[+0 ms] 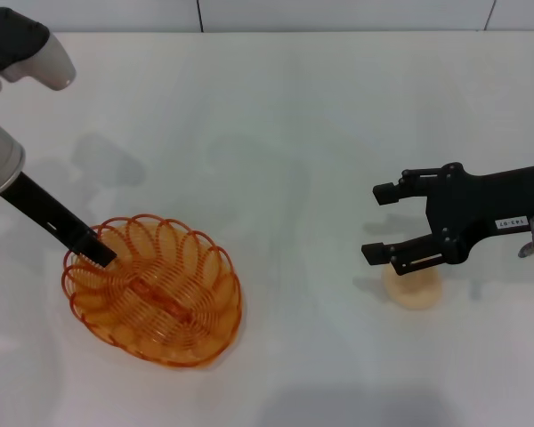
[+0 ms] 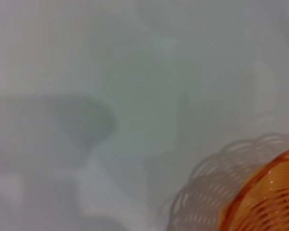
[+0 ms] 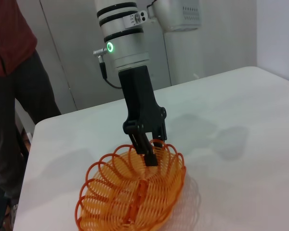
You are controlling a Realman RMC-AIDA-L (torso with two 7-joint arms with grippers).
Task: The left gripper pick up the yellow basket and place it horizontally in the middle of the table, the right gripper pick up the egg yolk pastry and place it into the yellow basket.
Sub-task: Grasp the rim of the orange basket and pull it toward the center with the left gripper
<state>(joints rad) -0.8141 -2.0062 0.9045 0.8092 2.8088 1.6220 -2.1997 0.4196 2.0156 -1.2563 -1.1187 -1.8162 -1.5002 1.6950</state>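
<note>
We saw the left gripper (image 3: 149,155) with its jaws closing on the looped rim of the yellow basket (image 1: 156,289), at the rim's far-left edge in the head view. The basket sat on the surface (image 1: 276,116) at its near-left part, its long axis running diagonally; whether its base rested fully flat we could not tell. In the left wrist view only a corner of the basket (image 2: 267,195) showed, with bare white surface beside it.

The right gripper (image 1: 384,222) hung with its jaws open, one above the other in the head view, well apart from the basket. The lower jaw lay just over the far edge of the egg yolk pastry (image 1: 414,286), which sat on the right side of the surface; we could not tell whether they touched.

Between basket and pastry we found a broad bare stretch of surface, and more open room toward the far edge. Beyond the surface's edge, in the right wrist view, a person (image 3: 12,86) in a red shirt stood close to the corner.
</note>
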